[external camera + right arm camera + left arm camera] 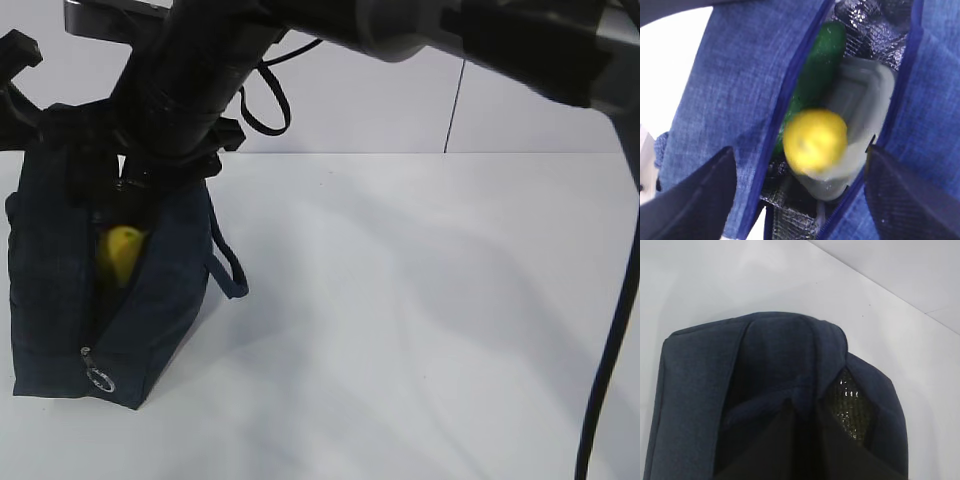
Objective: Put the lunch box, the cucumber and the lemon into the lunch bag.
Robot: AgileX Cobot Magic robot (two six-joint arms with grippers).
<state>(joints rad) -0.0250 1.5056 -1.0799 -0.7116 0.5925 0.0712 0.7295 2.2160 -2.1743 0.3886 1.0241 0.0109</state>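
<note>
The navy lunch bag (60,300) stands at the table's left with its zipper slit gaping. My left gripper (802,412) is shut on a fold of the bag's top edge (790,350), and it shows as dark fingers at the bag's upper left (15,75). My right gripper (800,152) hangs over the opening (165,160), fingers wide apart and empty. Below it the yellow lemon (815,140), blurred, falls free toward the pale lunch box (865,100) inside the bag. The green cucumber (817,65) lies alongside. The lemon (120,250) also peeks through the slit.
The white table (420,300) stretches to the right of the bag. The bag's strap handle (228,270) hangs off its right side and the metal ring pull (98,378) sits low at the front. A black cable (610,350) drops along the right edge.
</note>
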